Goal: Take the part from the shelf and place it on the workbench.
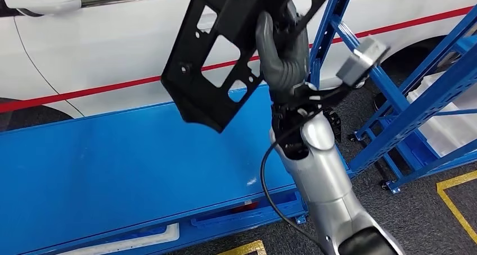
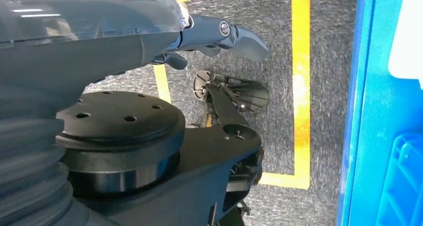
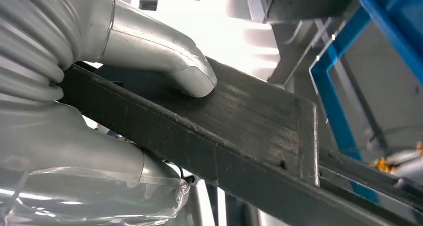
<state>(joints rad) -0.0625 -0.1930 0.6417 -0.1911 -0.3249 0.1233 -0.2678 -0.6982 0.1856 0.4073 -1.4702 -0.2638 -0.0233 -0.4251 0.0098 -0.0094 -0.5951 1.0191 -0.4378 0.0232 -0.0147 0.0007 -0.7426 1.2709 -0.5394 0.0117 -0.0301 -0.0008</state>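
Right hand (image 1: 284, 52) gripped the black part (image 1: 225, 58) and held it tilted in the air above the blue tabletop (image 1: 112, 170), with the blue shelf (image 1: 405, 108) to the right and a white car (image 1: 101, 47) beyond. From the left wrist, the left hand (image 2: 219, 34) hung over grey floor (image 2: 279, 46) with yellow lines; it was open. From the right wrist, the thumb (image 3: 169, 61) pressed on the part's flat face (image 3: 249, 121).

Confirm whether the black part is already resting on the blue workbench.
No: the right hand holds the black part up in the air above the blue workbench.
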